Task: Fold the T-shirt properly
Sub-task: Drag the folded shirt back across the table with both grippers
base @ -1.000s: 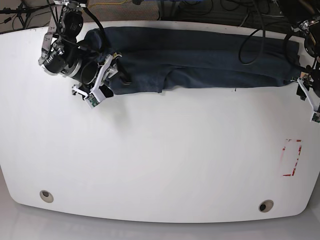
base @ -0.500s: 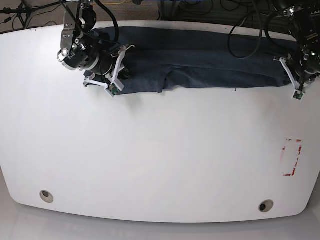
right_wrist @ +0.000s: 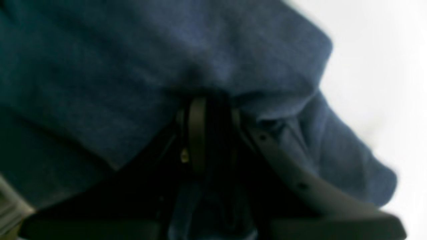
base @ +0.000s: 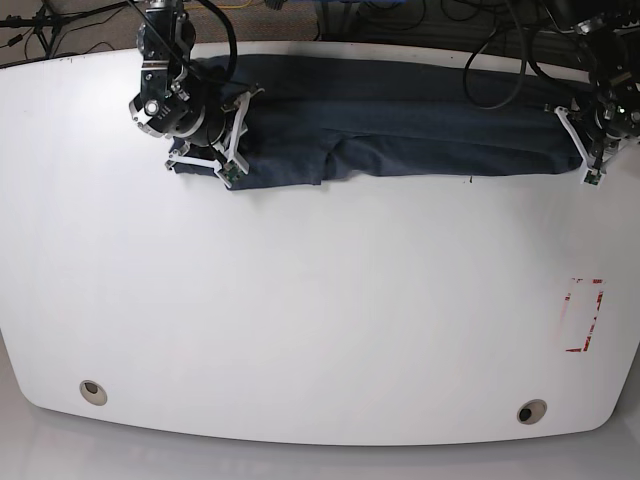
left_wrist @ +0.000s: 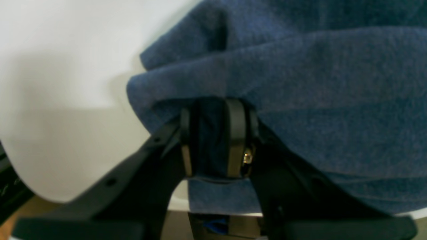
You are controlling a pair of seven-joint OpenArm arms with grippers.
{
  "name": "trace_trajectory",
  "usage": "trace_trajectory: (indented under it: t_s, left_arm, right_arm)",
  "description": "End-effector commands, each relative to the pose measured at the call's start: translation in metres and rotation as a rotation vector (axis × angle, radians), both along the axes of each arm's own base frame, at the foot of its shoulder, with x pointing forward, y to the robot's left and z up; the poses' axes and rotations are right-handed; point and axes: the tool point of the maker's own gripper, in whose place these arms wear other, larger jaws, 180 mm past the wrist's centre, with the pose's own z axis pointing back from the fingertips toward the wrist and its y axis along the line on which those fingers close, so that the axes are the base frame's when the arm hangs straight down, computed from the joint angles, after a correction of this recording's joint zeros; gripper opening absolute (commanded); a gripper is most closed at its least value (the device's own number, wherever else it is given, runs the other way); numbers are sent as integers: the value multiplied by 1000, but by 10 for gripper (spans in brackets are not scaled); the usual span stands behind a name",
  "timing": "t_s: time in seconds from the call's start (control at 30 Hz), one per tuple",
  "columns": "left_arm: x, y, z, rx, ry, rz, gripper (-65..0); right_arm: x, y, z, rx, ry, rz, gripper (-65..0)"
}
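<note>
The T-shirt point(base: 400, 115) is dark navy and lies as a long folded band along the far edge of the white table point(base: 320, 300). My right gripper point(base: 215, 142) sits at the band's left end in the base view. In the right wrist view its fingers point(right_wrist: 197, 133) are shut on a fold of the T-shirt point(right_wrist: 100, 73). My left gripper point(base: 582, 140) is at the band's right end. The left wrist view shows the left gripper point(left_wrist: 213, 133) shut on a bunched edge of the T-shirt point(left_wrist: 317, 86). No lettering or tag shows.
A red-marked rectangle point(base: 582, 315) is on the table near its right edge. Two round holes point(base: 92, 391) point(base: 532, 411) sit near the front corners. Black cables point(base: 500, 60) hang over the far edge behind the shirt.
Both arms have moved inward and toward the far edge, onto the two ends of the shirt. Each gripper has gone from open to shut on the cloth.
</note>
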Motion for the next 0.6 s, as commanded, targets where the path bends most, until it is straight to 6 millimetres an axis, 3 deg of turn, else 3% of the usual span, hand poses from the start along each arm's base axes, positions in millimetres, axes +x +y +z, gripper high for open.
trace_trajectory:
  t_s: [0.0,0.27,0.57]
  left_arm:
    - [14,0,-2,-8,-2,-14,-540]
    - [51,-18,-8,-64,-14,-50,-533]
    - [85,-21,11,-67,-80,-63,-490]
  right_arm:
    - [6,-20,-14,-69,24,-6,-553]
    - [35,-35,-30,-41,9,-27,-553]
    - [57,-51,-29,-53,-2,-43,-555]
